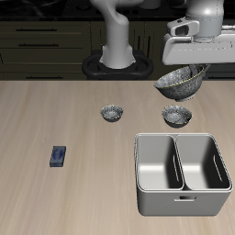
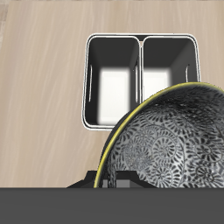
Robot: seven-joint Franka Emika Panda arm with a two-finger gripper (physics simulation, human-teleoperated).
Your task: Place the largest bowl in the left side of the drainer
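Note:
My gripper (image 1: 187, 66) is shut on the rim of the largest bowl (image 1: 181, 83), a silvery speckled bowl. It holds the bowl tilted, high above the table near the back. In the wrist view the bowl (image 2: 171, 140) fills the foreground with its patterned inside facing the camera, and a fingertip (image 2: 107, 181) shows at its rim. The drainer (image 1: 182, 138), a grey tub with two deep compartments, stands near the table's front edge, below and in front of the held bowl. Both compartments look empty in the wrist view (image 2: 140, 38).
The mid-sized bowl (image 1: 176, 115) sits on the table just behind the drainer, under the held bowl. The smallest bowl (image 1: 112, 113) sits beside it toward the table's middle. A small blue object (image 1: 59, 156) lies far off on the other side.

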